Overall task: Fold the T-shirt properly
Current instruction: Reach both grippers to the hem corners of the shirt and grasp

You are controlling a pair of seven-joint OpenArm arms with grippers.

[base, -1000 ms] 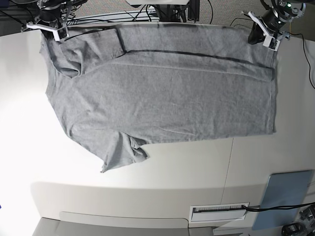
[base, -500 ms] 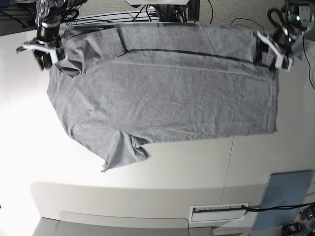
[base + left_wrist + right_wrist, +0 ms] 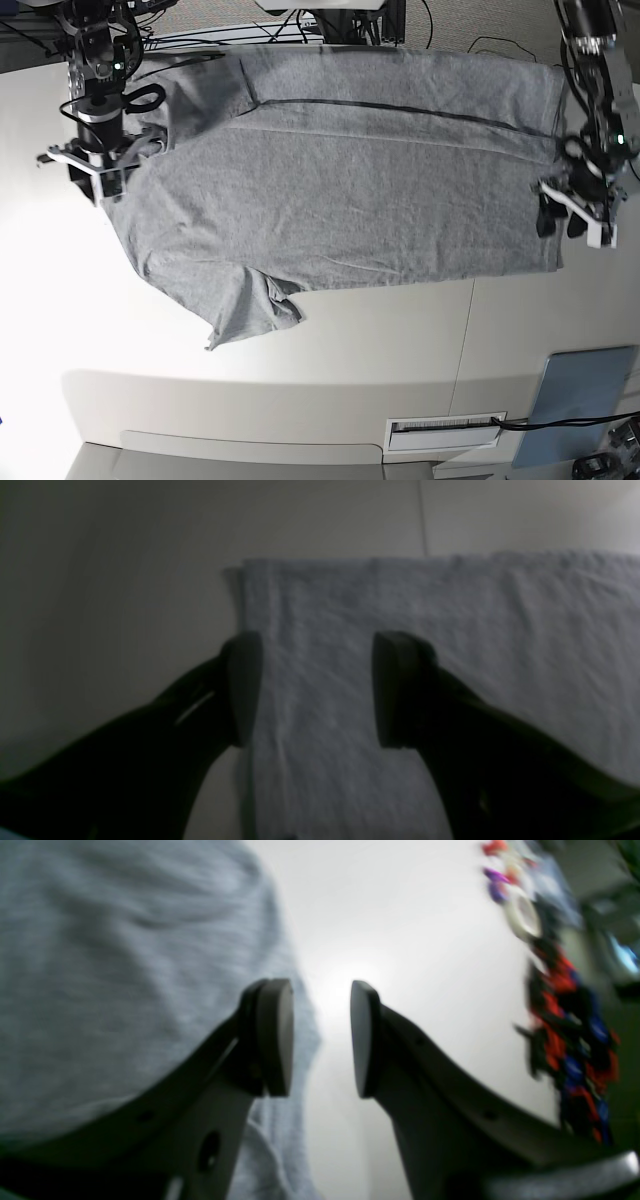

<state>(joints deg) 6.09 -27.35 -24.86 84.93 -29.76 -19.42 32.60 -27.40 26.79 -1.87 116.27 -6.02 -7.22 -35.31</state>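
The heather-grey T-shirt (image 3: 340, 180) lies spread on the white table (image 3: 350, 350), plain side up, with its far strip folded over along a dark line. My left gripper (image 3: 560, 220) is open and empty, well above the shirt's right edge near the hem corner. In the left wrist view its fingers (image 3: 245, 690) straddle the shirt's (image 3: 450, 655) edge strip. My right gripper (image 3: 92, 178) is open and empty at the shirt's left edge. In the right wrist view one finger (image 3: 272, 1037) is over the cloth (image 3: 125, 965) and the other over bare table.
A pale blue-grey flat panel (image 3: 585, 400) lies at the near right. A white slotted box (image 3: 445, 430) with a cable sits by the near edge. A loose sleeve (image 3: 255, 315) sticks out near left. Cables (image 3: 300, 30) run behind the far edge. Colourful clutter (image 3: 565, 1015) lies beyond the table.
Both arms have moved from the shirt's far corners toward the near side along its left and right edges. The far strip stays folded over.
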